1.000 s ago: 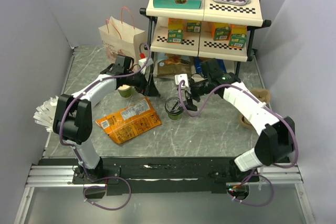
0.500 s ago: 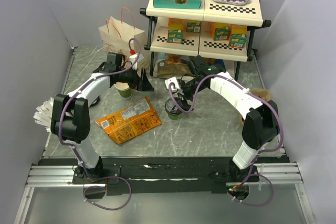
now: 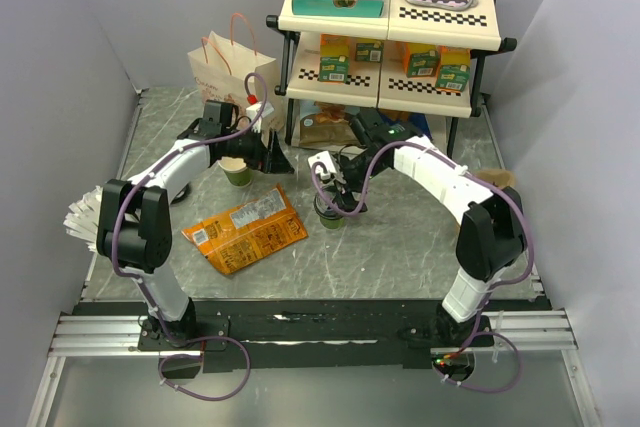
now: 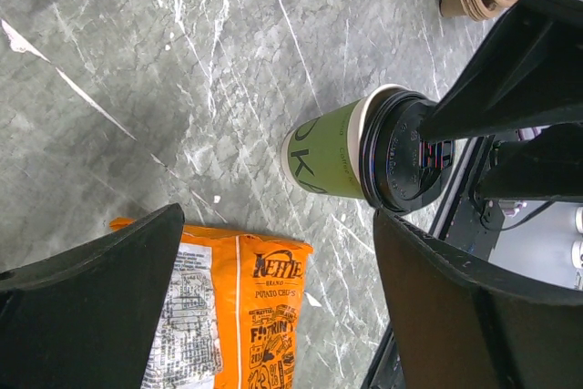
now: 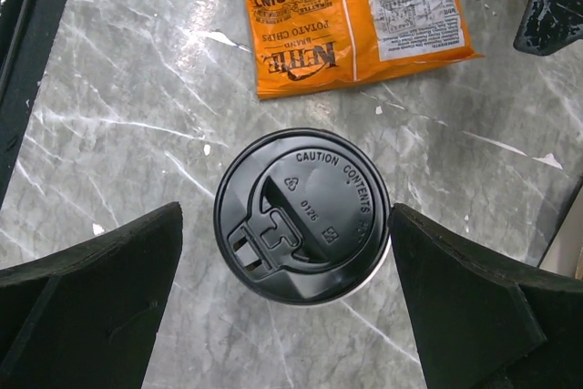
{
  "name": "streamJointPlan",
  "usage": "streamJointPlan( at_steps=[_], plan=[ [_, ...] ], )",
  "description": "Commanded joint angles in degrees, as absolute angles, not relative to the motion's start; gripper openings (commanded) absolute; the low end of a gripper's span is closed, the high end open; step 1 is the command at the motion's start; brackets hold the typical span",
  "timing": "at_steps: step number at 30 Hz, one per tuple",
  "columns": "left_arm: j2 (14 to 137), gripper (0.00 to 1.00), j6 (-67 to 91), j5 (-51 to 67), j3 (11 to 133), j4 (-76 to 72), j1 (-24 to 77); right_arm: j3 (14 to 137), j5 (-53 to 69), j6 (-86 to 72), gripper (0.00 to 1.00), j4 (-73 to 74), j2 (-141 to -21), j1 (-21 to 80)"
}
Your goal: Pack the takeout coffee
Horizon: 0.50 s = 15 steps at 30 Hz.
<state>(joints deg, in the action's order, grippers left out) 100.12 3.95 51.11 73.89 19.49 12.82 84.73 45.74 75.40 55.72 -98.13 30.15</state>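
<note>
the coffee cup (image 5: 302, 216) stands on the worktop (image 5: 137, 134), beside the chips bag (image 5: 355, 15). my right claw (image 5: 285, 211) hangs spread over its lid. next i should lower, pinch it and carry it to the paper bag (image 3: 232, 72). the left claw (image 4: 278, 216) is spread too.

Coffee lid (image 5: 302, 214) reads "CAUTION CONTENTS"; orange bag (image 5: 355, 15) reads "POTATO CHIPS".

Chip bag (image 5: 355, 15) partly off-frame.
</note>
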Motion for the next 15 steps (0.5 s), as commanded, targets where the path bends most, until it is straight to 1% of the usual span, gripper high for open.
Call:
streamJointPlan(
  at_steps=[1,15],
  plan=[
    [98.7,0.91,4.39,52.3,74.0,17.67,12.83,87.27,45.53,75.24,1.0,54.49,-100.11,31.2],
    [98.35,0.91,4.39,52.29,73.12,17.67,12.75,89.73,44.04,74.88,1.0,56.86,-103.01,31.73]
  ],
)
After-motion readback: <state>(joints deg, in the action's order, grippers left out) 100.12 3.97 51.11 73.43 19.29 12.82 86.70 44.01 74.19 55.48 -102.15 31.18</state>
